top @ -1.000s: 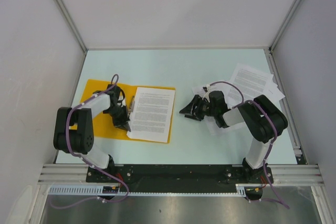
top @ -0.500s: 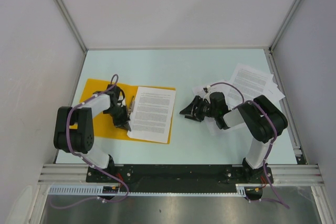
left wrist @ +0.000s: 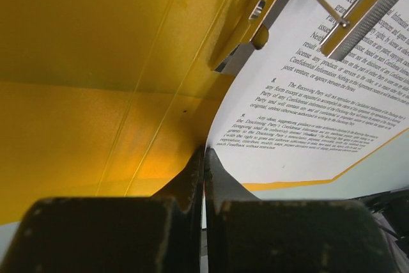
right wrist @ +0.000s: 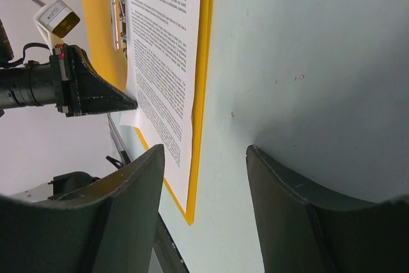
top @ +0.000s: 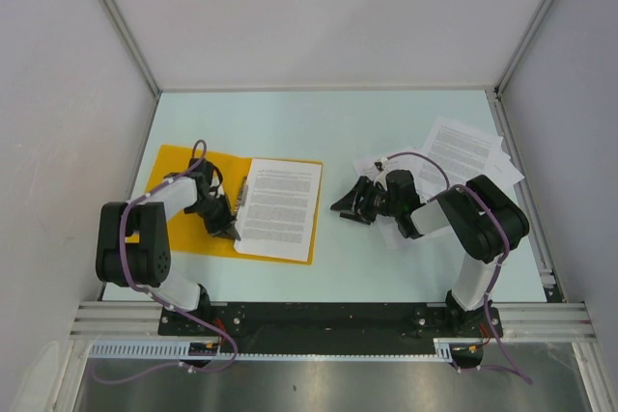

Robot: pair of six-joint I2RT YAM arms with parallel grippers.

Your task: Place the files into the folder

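Note:
The orange-yellow folder (top: 179, 190) lies open at the left of the table. One printed white sheet (top: 280, 207) lies on its right half. My left gripper (top: 230, 229) is shut at that sheet's left edge near the folder's spine. In the left wrist view the sheet (left wrist: 307, 126) curls up into the closed fingertips (left wrist: 205, 151), with the yellow folder (left wrist: 96, 62) beside them. My right gripper (top: 350, 206) is open and empty, low over the bare table just right of the folder. Its view shows the sheet (right wrist: 163, 43) and the folder's edge (right wrist: 203, 62) ahead of its fingers (right wrist: 204, 155).
More loose printed sheets (top: 468, 153) lie fanned at the right, partly under the right arm. A metal clip bar (left wrist: 358, 20) sits along the folder's spine, also in the right wrist view (right wrist: 117, 14). Enclosure walls and frame rails surround the table.
My left arm's elbow and wrist have shifted a little to the left, while the gripper stays shut at the sheet's left edge. The right arm has barely moved.

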